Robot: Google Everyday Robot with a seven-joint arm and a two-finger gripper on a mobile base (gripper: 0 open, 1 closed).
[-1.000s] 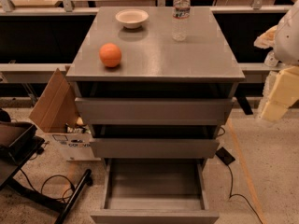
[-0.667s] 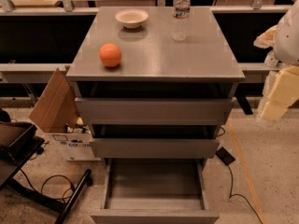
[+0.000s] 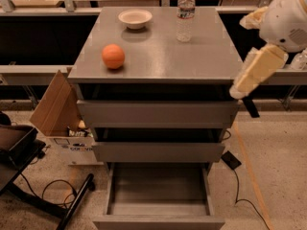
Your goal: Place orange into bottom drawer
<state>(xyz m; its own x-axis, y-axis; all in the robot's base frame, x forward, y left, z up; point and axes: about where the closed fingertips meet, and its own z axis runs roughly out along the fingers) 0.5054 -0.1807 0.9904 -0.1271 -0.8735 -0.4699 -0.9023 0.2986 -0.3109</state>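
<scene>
The orange [image 3: 113,56] sits on the grey cabinet top [image 3: 192,56], at its left front. The bottom drawer [image 3: 158,195] is pulled out, and its grey tray holds nothing. The two drawers above it are slightly out. My arm [image 3: 259,71], white and cream, reaches in from the right at the cabinet's right front corner. My gripper [image 3: 248,105] shows as open cream fingers at the arm's lower end, just off the cabinet's right side and far from the orange.
A cream bowl [image 3: 135,18] and a clear water bottle [image 3: 185,14] stand at the back of the cabinet top. An open cardboard box [image 3: 57,114] and a black stand [image 3: 19,152] with cables are on the floor at the left. A cable [image 3: 237,176] runs on the floor at the right.
My arm has moved left and up, closer to the cabinet's right front corner. The orange, bowl, bottle and drawers have not moved.
</scene>
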